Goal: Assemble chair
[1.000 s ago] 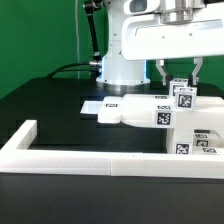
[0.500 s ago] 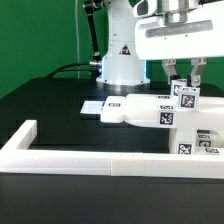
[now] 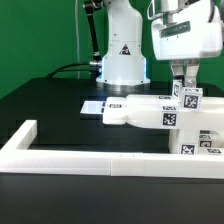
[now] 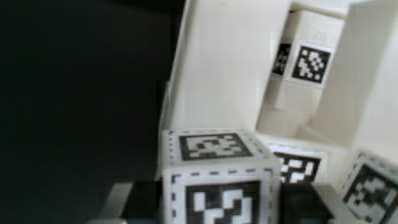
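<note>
In the exterior view my hand (image 3: pixel 187 80) hangs at about two o'clock in the picture, its two fingers (image 3: pixel 179 74) pointing straight down and clenched on a small tagged white block (image 3: pixel 187 97), the top of a chair post that stands just under them. That post rises from the cluster of matte-white chair pieces (image 3: pixel 160 112) lying on the black counter (image 3: pixel 50 100): a flat slab stretches from the middle toward three o'clock, with a tag showing on its near face, and more tagged pieces sit by it at about four o'clock, touching the low white border wall (image 3: pixel 90 152) that runs across the front from nine o'clock to four. A thin flat marker board (image 3: pixel 93 105) lies on the counter just beside the slab's nine o'clock end. My white arm base (image 3: pixel 122 60) stands behind, at twelve o'clock, well apart from the wall. In the wrist view the block I grip fills the near part of the picture (image 4: pixel 217 175), a tag on its top face and another on its side, its top face tilted in the picture. Beyond it a long white chair piece (image 4: pixel 222 70) runs away from me, and another tagged piece (image 4: pixel 311 62) stands beside that, though whether the two touch I cannot tell
</note>
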You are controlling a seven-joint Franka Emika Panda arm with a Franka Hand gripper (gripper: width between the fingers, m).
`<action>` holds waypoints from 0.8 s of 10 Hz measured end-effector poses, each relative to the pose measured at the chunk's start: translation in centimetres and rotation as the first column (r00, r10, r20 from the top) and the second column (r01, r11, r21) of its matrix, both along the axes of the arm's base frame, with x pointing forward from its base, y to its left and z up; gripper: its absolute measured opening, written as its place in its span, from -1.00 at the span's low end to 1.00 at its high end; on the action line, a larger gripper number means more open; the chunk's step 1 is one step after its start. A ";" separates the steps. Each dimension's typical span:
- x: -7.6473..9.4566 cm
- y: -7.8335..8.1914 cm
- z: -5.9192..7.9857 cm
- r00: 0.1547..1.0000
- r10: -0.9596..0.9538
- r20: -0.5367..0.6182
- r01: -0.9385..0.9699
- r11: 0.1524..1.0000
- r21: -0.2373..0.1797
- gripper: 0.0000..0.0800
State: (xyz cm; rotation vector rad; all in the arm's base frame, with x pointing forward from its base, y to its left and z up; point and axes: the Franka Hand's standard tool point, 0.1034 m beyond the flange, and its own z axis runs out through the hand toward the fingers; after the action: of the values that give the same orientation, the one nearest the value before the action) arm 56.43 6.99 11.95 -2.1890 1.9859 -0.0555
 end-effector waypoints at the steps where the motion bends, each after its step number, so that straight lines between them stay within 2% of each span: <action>1: 0.0 0.0 0.0 0.996 -0.088 -0.009 0.088 0.996 0.019 -0.28; 5: 0.1 0.1 0.1 0.916 -0.397 -0.062 0.401 0.914 0.069 -0.28; 8: 0.0 0.1 0.3 0.861 -0.501 -0.086 0.508 0.857 0.084 -0.28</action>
State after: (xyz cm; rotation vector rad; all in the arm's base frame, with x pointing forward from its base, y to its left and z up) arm 56.48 7.14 12.28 -1.5673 2.4838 0.0440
